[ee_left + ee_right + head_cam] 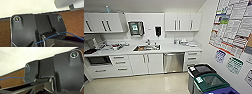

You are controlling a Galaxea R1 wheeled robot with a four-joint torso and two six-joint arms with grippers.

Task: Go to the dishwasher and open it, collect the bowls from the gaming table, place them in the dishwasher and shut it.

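Here, nearest you at lower right, stand three bins point(209, 81) with black, green and blue lids, against the wall carrying posters point(231, 27). Beyond them, pale floor point(146, 85) runs to the white cabinets. The dishwasher point(173, 62), its steel front closed, sits under the surface point(169, 47), just right of the sink point(146, 47) and its double-door cupboard. Farther back hang upper cabinets point(182, 22) and a wall dispenser point(158, 31). In both wrist views you see dark plates over brown boards; whether either arm's jaws are spread or pressed together cannot be told.
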